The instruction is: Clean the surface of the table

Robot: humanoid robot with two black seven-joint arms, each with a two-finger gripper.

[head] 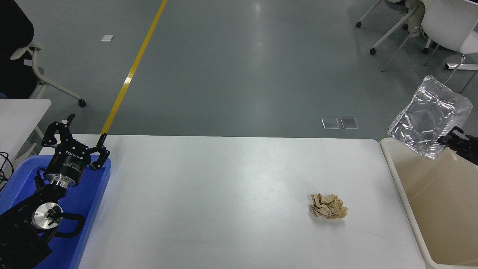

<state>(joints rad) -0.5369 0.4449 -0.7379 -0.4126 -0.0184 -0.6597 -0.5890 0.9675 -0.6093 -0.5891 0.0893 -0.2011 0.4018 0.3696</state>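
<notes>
The table surface [224,194] is a wide white top. On its right part lies a crumpled brown paper ball [328,206]. My right gripper [448,139] reaches in from the right edge, shut on the corner of a crumpled silver foil tray [429,117], which hangs tilted in the air above the far end of the beige bin [401,186]. My left gripper [74,138] is parked open over the blue tray [95,194] at the lower left.
The beige bin stands against the table's right edge. A smaller white tabletop [22,112] sits at the far left. White chairs [444,26] stand on the grey floor at the top right, another chair [37,71] at the top left.
</notes>
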